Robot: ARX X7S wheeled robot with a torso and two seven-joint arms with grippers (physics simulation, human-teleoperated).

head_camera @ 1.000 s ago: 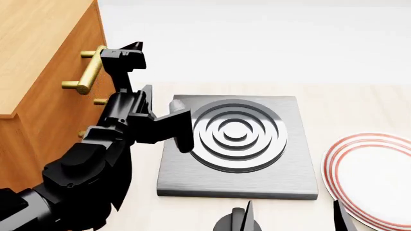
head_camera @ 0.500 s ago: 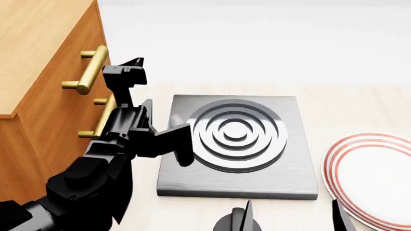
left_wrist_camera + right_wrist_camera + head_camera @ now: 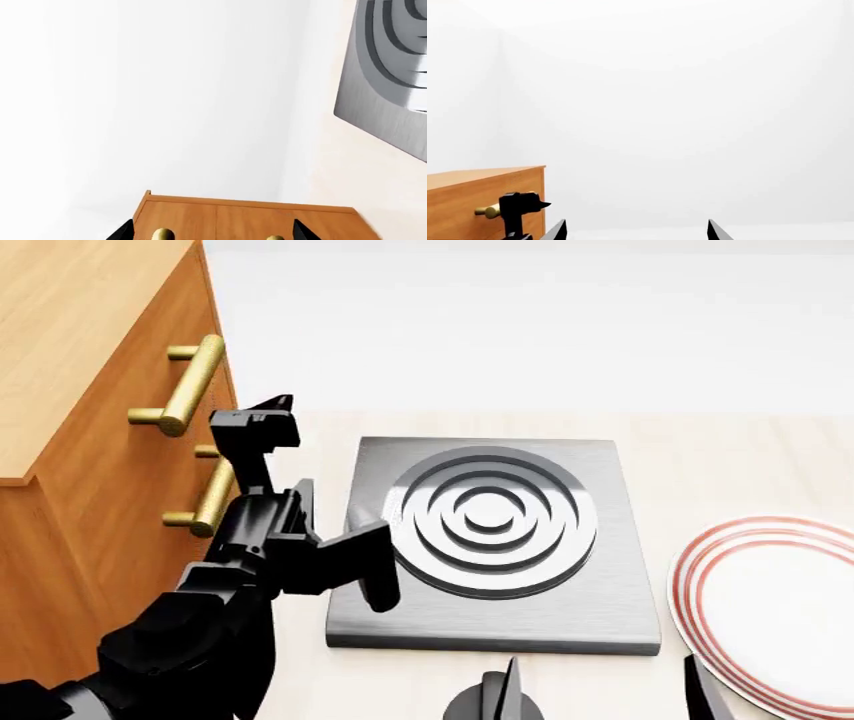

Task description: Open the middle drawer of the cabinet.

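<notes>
Pale wooden table (image 3: pixel 747 455) runs under everything I can see, with plain white wall behind it. Nearest to me, at the lower edge of the head view, two dark tips of my right gripper (image 3: pixel 601 695) poke in; its fingers stand spread and hold nothing. Beside them sits a white round plate with red rings (image 3: pixel 774 600), and next to that a square brushed-steel slab with raised concentric rings (image 3: pixel 494 540).

Further out on my left, my left gripper (image 3: pixel 254 420) hovers just in front of the big orange-brown wooden cabinet (image 3: pixel 80 360). It sits still higher than the brass bar handle of the middle drawer (image 3: pixel 211 495), and I see no contact. In the left wrist view its finger tips (image 3: pixel 120 232) stand apart, with the brass ends between them, so the fingers are spread and empty. The upper handle (image 3: pixel 187 385) is about level with the gripper's upper finger.

I judge the step in hand to be the approach to the middle handle; the drawer looks shut. Next I need to move lower and push forward until the bar lies between the fingers, close on it, then pull straight back.
</notes>
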